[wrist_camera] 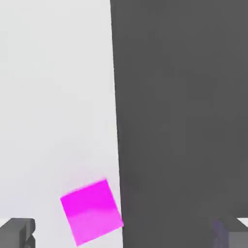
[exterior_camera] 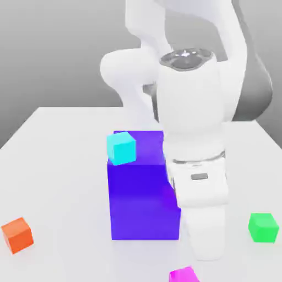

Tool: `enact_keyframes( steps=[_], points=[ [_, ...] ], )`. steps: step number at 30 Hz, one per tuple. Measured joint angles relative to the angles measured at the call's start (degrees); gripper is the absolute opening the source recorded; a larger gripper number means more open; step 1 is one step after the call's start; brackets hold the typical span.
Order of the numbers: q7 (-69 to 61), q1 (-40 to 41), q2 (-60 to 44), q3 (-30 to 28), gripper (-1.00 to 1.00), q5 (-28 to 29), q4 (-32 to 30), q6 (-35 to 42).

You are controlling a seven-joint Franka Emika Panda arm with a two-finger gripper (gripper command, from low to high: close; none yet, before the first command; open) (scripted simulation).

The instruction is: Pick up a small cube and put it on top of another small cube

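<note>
A white robot arm (exterior_camera: 193, 137) leans low over a white counter (exterior_camera: 60, 165). Its tool (wrist_camera: 124, 235) is spread wide and holds nothing, with the pink cube (wrist_camera: 91, 211) lying on the counter below its fingers (wrist_camera: 17, 232). The green cube (exterior_camera: 262, 227) sits well apart, toward the exterior view's right

No legible text, labels or numbers anywhere.

The exterior view looks down at the white worktop (exterior_camera: 60, 143) from in front of the big blue-purple block (exterior_camera: 143, 193), facing the arm, while the hand view faces the worktop closely from above, sharing the magenta cube (wrist_camera: 91, 211) beside that block.
</note>
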State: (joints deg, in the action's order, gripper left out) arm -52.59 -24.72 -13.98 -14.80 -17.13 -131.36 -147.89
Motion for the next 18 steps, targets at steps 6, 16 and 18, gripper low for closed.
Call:
enact_keyframes(
  steps=[6,16,18],
  points=[
    [-8.3,0.1,-6.8,0.6,0.0,5.2,-0.3,-3.9],
    [-11.8,2.9,-16.0,4.2,-1.0,2.5,1.7,-10.6],
    [-11.7,2.9,-15.8,4.2,-1.0,2.8,1.6,-10.5]
  ],
)
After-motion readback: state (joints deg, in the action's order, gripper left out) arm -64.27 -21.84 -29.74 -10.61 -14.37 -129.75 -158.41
